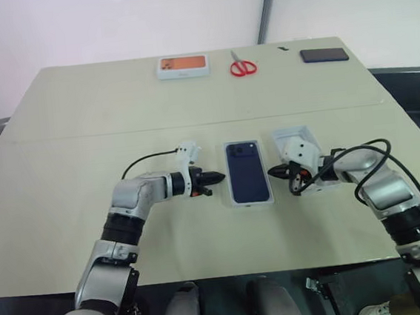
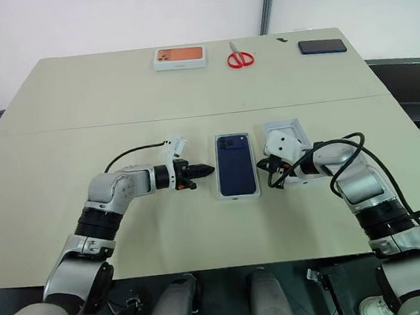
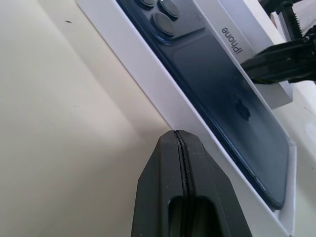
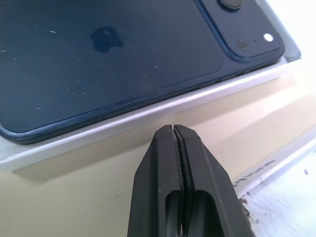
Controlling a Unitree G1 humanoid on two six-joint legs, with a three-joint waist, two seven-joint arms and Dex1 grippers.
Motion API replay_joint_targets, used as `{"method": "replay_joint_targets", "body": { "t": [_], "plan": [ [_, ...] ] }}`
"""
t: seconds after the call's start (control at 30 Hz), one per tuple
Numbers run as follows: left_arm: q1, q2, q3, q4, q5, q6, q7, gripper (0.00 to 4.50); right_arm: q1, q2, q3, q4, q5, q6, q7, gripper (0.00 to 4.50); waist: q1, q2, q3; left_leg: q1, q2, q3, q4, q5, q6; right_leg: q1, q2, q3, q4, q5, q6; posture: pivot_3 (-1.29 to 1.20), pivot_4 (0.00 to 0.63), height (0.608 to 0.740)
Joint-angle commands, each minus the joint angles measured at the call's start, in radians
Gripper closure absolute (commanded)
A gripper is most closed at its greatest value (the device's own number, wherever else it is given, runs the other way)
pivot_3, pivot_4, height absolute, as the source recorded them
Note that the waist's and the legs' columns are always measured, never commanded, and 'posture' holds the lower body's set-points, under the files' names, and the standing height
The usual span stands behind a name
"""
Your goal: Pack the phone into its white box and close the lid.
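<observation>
The dark blue phone [image 1: 247, 170] lies back up inside the shallow white box [image 1: 252, 202] at the middle of the table, camera cluster toward the far end. The lid [image 1: 291, 135] rests just right of the box, pale inside facing up, partly hidden by my right wrist. My left gripper [image 1: 219, 177] is shut and empty, its tip pointing at the box's left wall, a short gap away [image 3: 176, 132]. My right gripper [image 1: 272, 172] is shut and empty too, pointing at the box's right wall [image 4: 148, 116] from close by.
Along the far edge of the table lie a white box with an orange picture [image 1: 182, 65], red scissors [image 1: 243, 66] and a black phone [image 1: 324, 55]. Black cables loop from both wrists over the table.
</observation>
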Motion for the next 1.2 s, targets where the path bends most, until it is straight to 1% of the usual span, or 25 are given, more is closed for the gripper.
{"method": "replay_joint_targets", "body": {
  "t": [0.03, 0.13, 0.27, 0.4, 0.53, 0.6, 0.7, 0.73, 0.8, 0.83, 0.87, 0.9, 0.93, 1.0, 1.13, 1.17, 1.2],
  "plan": [
    [-0.017, 0.024, 0.037, -0.023, 0.004, -0.018, -0.020, 4.50, -0.021, -0.016, -0.023, -0.013, 0.002, -0.021, -0.002, 4.45, 0.000, 0.000, 0.000, 0.000, 0.000, 0.000, 0.000, 0.000, 0.000, 0.000, 0.000, 0.000, 0.000, 0.000, 0.000, 0.00, 0.150, 0.740],
    [-0.012, 0.046, 0.063, -0.022, 0.006, -0.033, -0.016, 4.50, -0.051, -0.007, -0.026, 0.015, -0.006, -0.036, -0.015, 4.45, -0.001, 0.000, 0.000, 0.000, 0.000, 0.000, 0.000, 0.000, 0.000, 0.000, 0.000, 0.000, 0.000, 0.000, 0.000, 0.00, 0.150, 0.740],
    [-0.003, 0.074, 0.111, -0.034, 0.003, -0.046, -0.007, 4.50, -0.103, 0.023, -0.016, 0.090, -0.034, -0.075, -0.068, 4.45, -0.002, 0.000, 0.000, 0.000, 0.000, 0.000, 0.000, 0.000, 0.000, 0.000, 0.000, 0.000, 0.000, 0.000, 0.000, 0.00, 0.150, 0.740],
    [0.029, 0.095, 0.150, -0.100, 0.007, -0.100, -0.004, 4.50, -0.136, 0.023, 0.039, 0.180, -0.128, -0.159, -0.113, 4.45, 0.000, 0.000, 0.000, 0.000, 0.000, 0.000, 0.000, 0.000, 0.000, 0.000, 0.000, 0.000, 0.000, 0.000, 0.000, 0.00, 0.150, 0.740],
    [0.074, 0.124, 0.172, -0.170, 0.022, -0.175, -0.004, 4.50, -0.174, 0.035, 0.046, 0.270, -0.165, -0.185, -0.156, 4.45, 0.000, 0.000, 0.000, 0.000, 0.000, 0.000, 0.000, 0.000, 0.000, 0.000, 0.000, 0.000, 0.000, 0.000, 0.000, 0.00, 0.150, 0.740],
    [0.099, 0.143, 0.199, -0.198, 0.005, -0.185, -0.015, 4.50, -0.182, 0.030, 0.051, 0.298, -0.185, -0.205, -0.165, 4.45, 0.000, 0.000, 0.000, 0.000, 0.000, 0.000, 0.000, 0.000, 0.000, 0.000, 0.000, 0.000, 0.000, 0.000, 0.000, 0.00, 0.150, 0.740],
    [0.130, 0.168, 0.233, -0.234, -0.025, -0.184, -0.039, 4.50, -0.164, 0.028, 0.036, 0.248, -0.139, -0.213, -0.107, 4.45, -0.001, 0.000, 0.000, 0.000, 0.000, 0.000, 0.000, 0.000, 0.000, 0.000, 0.000, 0.000, 0.000, 0.000, 0.000, 0.00, 0.150, 0.740],
    [0.144, 0.177, 0.238, -0.244, -0.019, -0.207, -0.046, 4.50, -0.159, 0.032, 0.028, 0.222, -0.123, -0.199, -0.096, 4.45, -0.001, 0.000, 0.000, 0.000, 0.001, 0.000, 0.000, 0.000, 0.000, 0.000, 0.000, 0.000, 0.000, 0.000, 0.000, 0.00, 0.150, 0.740],
    [0.163, 0.197, 0.261, -0.247, -0.042, -0.193, -0.063, 4.50, -0.148, 0.037, 0.004, 0.175, -0.076, -0.134, -0.065, 4.45, -0.002, 0.001, 0.000, 0.000, 0.001, 0.000, 0.000, 0.000, 0.000, 0.000, 0.000, 0.000, 0.000, 0.000, 0.000, 0.00, 0.150, 0.740],
    [0.170, 0.211, 0.265, -0.249, -0.055, -0.176, -0.084, 4.25, -0.144, 0.030, -0.002, 0.163, -0.066, -0.112, -0.055, 4.49, -0.002, 0.001, 0.000, 0.000, 0.001, 0.000, 0.000, 0.000, 0.000, 0.000, 0.000, 0.000, 0.000, 0.000, 0.000, 0.00, 0.150, 0.740],
    [0.170, 0.226, 0.271, -0.242, -0.071, -0.136, -0.091, 3.96, -0.141, 0.020, -0.017, 0.156, -0.044, -0.078, -0.037, 4.08, -0.002, 0.001, 0.000, 0.000, 0.001, 0.000, 0.000, 0.000, 0.000, 0.000, 0.000, 0.000, 0.000, 0.000, 0.000, 0.00, 0.150, 0.740],
    [0.172, 0.239, 0.270, -0.236, -0.070, -0.127, -0.095, 3.73, -0.139, 0.008, -0.028, 0.150, -0.031, -0.056, -0.026, 3.92, -0.002, 0.001, 0.000, 0.000, 0.001, 0.000, 0.000, 0.000, 0.000, 0.000, 0.000, 0.000, 0.000, 0.000, 0.000, 0.00, 0.150, 0.740],
    [0.177, 0.250, 0.269, -0.234, -0.055, -0.153, -0.097, 3.23, -0.136, -0.008, -0.034, 0.147, -0.033, -0.060, -0.023, 3.60, -0.002, 0.001, 0.000, 0.000, 0.001, 0.000, 0.000, 0.000, 0.000, 0.000, 0.000, 0.000, 0.000, 0.000, 0.000, 0.00, 0.150, 0.740],
    [0.182, 0.261, 0.274, -0.229, -0.039, -0.191, -0.092, 2.28, -0.134, -0.029, -0.046, 0.137, -0.036, -0.059, -0.024, 2.61, 0.001, 0.001, 0.000, 0.000, 0.001, 0.000, 0.000, 0.000, 0.000, 0.000, 0.000, 0.000, 0.000, 0.000, 0.000, 0.00, 0.150, 0.740],
    [0.210, 0.308, 0.289, -0.248, -0.027, -0.267, -0.128, 0.25, -0.130, -0.056, -0.101, 0.057, 0.004, 0.016, -0.034, 0.59, -0.002, 0.001, 0.001, 0.000, 0.002, 0.000, 0.000, 0.000, 0.000, 0.000, 0.000, 0.000, 0.000, 0.000, 0.000, 0.00, 0.150, 0.740],
    [0.225, 0.315, 0.294, -0.259, -0.025, -0.296, -0.138, 0.00, -0.123, -0.046, -0.120, 0.034, 0.012, 0.041, -0.062, 0.07, -0.003, 0.001, 0.001, 0.000, 0.002, 0.000, 0.000, 0.000, 0.000, -0.001, 0.000, 0.000, 0.000, 0.000, 0.000, 0.00, 0.150, 0.740],
    [0.241, 0.321, 0.296, -0.271, -0.025, -0.324, -0.158, 0.00, -0.115, -0.031, -0.138, 0.014, 0.017, 0.064, -0.093, 0.03, -0.004, 0.001, 0.001, 0.000, 0.002, 0.000, 0.000, 0.000, 0.000, -0.001, 0.000, 0.000, 0.000, 0.000, 0.000, 0.00, 0.150, 0.740]
  ]
}}
